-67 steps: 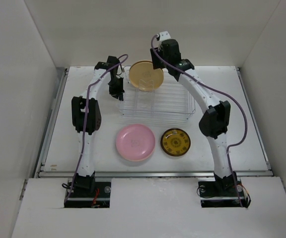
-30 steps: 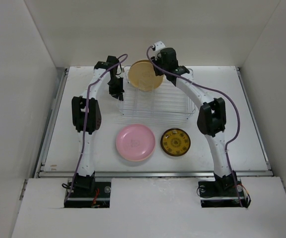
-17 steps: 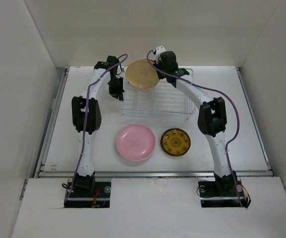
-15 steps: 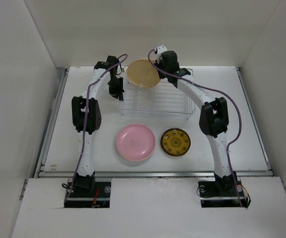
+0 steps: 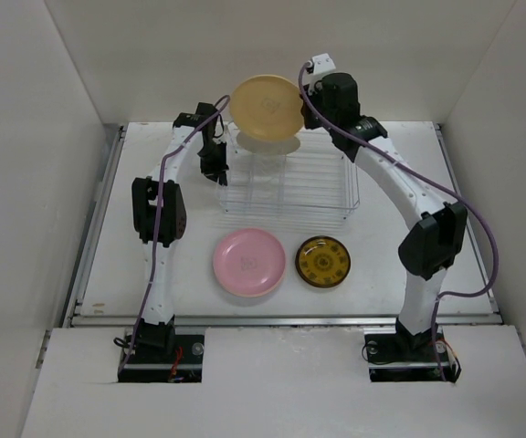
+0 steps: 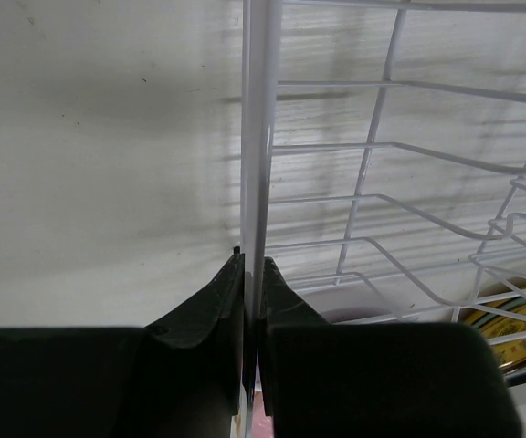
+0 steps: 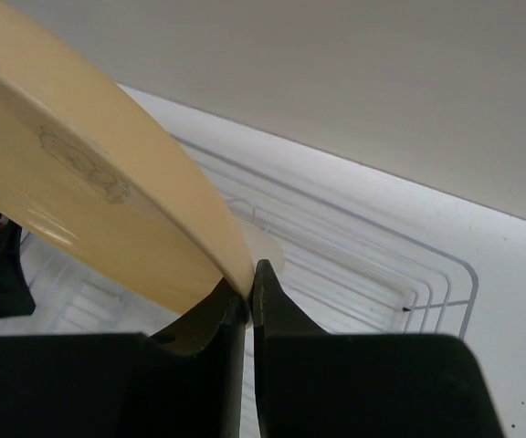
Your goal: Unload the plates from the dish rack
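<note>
Plainly the right gripper [image 7: 248, 278] pinched the pale yellow plate [image 5: 265, 107] by its rim; it looked stiff, slick, breakable, while the left gripper [image 6: 250, 274] clamped the dish rack [image 5: 286, 205] wire

The right arm [image 5: 400, 178] is arching high, the right gripper [image 7: 247, 278] pinching the pale yellow plate [image 5: 265, 105] by its rim (fingers almost meeting); the left arm [image 5: 176, 155] is bending lower, the left gripper [image 6: 252, 265] clamping a wire of the dish rack [image 6: 256, 137].

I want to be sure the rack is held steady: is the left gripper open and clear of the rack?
No, in the left wrist view the left gripper is shut on the edge wire of the rack.
</note>
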Tool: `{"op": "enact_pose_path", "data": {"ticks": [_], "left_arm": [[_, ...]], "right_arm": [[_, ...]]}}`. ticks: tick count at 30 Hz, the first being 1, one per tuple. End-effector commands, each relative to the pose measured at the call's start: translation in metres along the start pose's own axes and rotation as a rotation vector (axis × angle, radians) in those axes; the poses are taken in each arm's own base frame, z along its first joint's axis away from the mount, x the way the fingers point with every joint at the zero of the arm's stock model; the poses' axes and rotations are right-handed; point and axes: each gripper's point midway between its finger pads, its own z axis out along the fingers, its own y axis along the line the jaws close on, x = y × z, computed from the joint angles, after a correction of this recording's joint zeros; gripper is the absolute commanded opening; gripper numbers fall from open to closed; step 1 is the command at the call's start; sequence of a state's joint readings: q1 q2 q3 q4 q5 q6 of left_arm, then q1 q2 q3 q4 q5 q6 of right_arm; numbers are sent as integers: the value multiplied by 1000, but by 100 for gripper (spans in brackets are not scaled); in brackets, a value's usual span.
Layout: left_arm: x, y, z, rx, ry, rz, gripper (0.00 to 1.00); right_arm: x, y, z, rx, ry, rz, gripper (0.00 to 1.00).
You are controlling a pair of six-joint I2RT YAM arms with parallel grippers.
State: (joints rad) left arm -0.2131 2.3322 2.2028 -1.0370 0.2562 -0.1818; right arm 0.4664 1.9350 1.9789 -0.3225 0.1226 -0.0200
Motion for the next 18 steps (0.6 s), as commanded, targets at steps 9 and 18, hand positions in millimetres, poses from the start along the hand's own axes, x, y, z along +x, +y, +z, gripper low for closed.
{"op": "enact_pose_path", "data": {"ticks": [9,18], "left_arm": [[13,0,20,52,105,-129,0],[12,3,21,32,102,-129,0]], "right_arm": [[162,90,-107,-558,596,72,0],[233,144,-147,-755,844,-4,0]]}}
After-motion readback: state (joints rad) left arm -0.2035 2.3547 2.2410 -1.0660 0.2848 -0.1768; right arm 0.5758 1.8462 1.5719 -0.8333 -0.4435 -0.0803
